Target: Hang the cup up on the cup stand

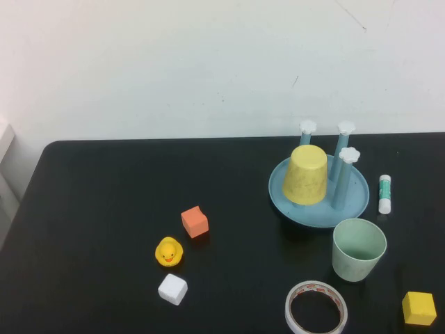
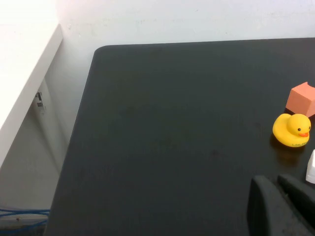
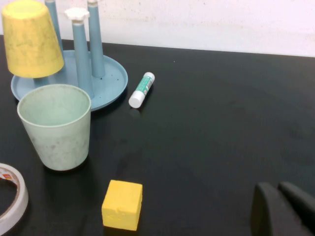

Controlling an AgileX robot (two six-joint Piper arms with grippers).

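Observation:
The pale mint-green cup stands upright, mouth up, on the black table just in front of the cup stand; it also shows in the right wrist view. The stand is a round light-blue dish with blue pegs topped by white flower caps. A yellow speckled cup hangs upside down on one peg. Neither arm shows in the high view. My left gripper is shut and empty over the left part of the table. My right gripper is shut and empty, to the right of the cup.
A glue stick lies right of the stand. A tape roll and a yellow cube sit at the front right. An orange cube, a rubber duck and a white cube sit at mid-left.

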